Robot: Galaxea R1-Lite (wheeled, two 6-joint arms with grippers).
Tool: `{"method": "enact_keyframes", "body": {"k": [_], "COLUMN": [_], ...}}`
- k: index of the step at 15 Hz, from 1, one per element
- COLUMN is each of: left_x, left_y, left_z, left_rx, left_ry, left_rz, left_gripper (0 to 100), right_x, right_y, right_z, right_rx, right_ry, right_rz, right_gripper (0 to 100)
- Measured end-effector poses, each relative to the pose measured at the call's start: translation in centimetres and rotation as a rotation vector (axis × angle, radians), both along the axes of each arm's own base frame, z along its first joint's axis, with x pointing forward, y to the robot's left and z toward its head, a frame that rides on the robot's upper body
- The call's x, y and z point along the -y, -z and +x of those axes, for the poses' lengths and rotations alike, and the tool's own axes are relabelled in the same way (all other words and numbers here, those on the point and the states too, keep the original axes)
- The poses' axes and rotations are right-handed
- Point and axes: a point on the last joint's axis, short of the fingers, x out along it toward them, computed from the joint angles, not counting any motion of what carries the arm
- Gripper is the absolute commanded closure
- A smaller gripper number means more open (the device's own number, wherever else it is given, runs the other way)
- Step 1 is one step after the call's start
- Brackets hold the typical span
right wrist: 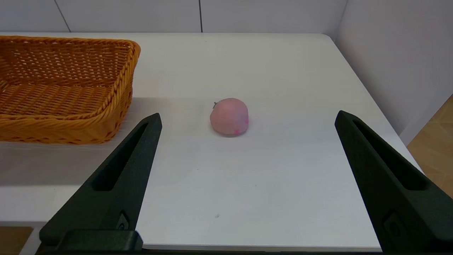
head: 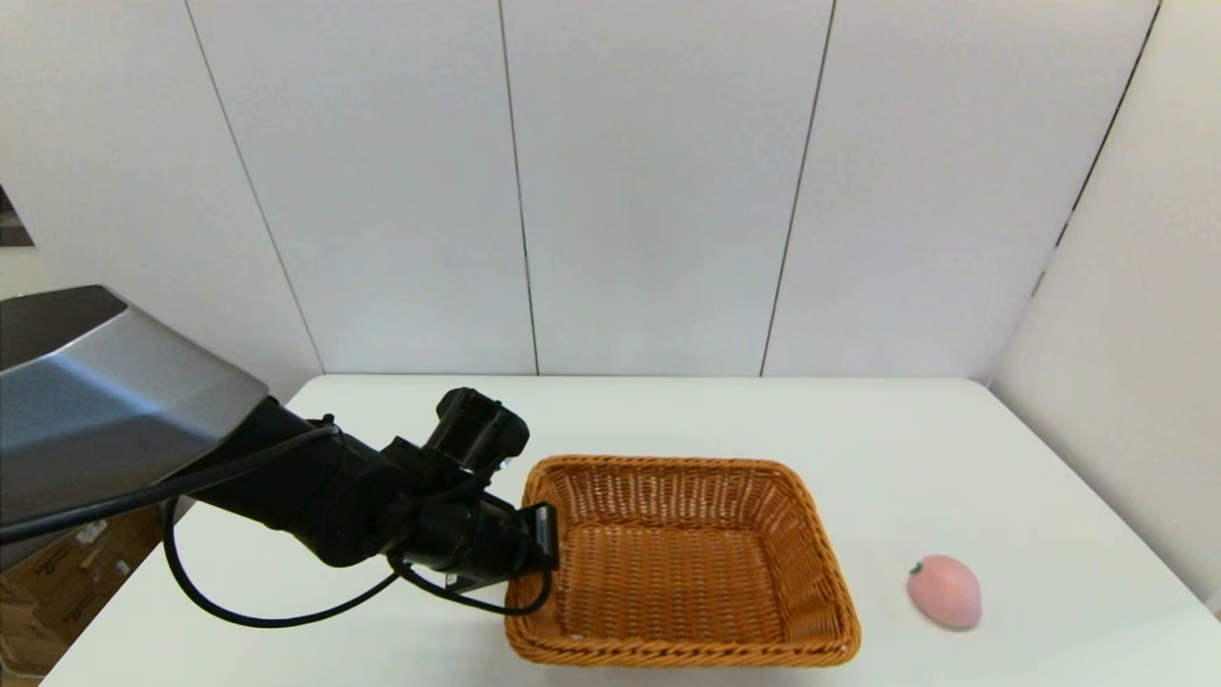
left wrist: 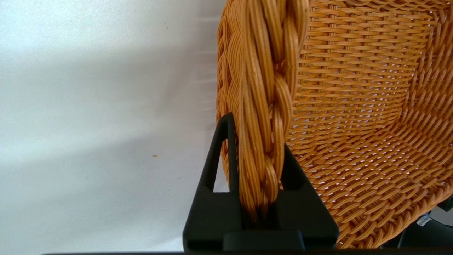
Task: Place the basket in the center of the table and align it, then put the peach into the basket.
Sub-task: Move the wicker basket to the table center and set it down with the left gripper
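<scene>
The orange-brown wicker basket [head: 682, 563] sits on the white table [head: 668, 410], near its front edge and roughly mid-width. My left gripper [head: 542, 544] is shut on the basket's braided left rim [left wrist: 263, 106], one finger [left wrist: 221, 148] outside the wall and one inside. The pale pink peach [head: 944, 591] lies on the table to the right of the basket, apart from it. In the right wrist view the peach [right wrist: 229, 116] lies ahead of my right gripper [right wrist: 247, 118], which is open and held back near the table's front edge. The basket [right wrist: 63, 88] shows beside it.
White wall panels [head: 658, 181] stand behind the table and a white side panel [head: 1126, 382] closes its right side. Cardboard boxes [head: 57, 582] sit on the floor off the table's left edge. A black cable [head: 248, 615] loops from my left arm over the table.
</scene>
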Motion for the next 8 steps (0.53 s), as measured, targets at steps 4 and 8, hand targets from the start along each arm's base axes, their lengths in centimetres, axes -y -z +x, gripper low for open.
{"method": "enact_keyframes", "body": {"k": [4, 8], "left_x": [0.02, 0.08], "left_y": [0.26, 0.45], "left_z": [0.01, 0.11], "left_rx": [-0.006, -0.014], "left_ry": [-0.002, -0.011], "left_rz": [0.006, 0.005], "left_gripper": [100, 100], "right_x": [0.0, 0.0], "right_y": [0.0, 0.0], "right_z": [0.0, 0.0], "right_rx": [0.0, 0.0], "right_ry": [0.0, 0.0], "right_rz": [0.0, 0.0], "right_gripper": [0, 0]}}
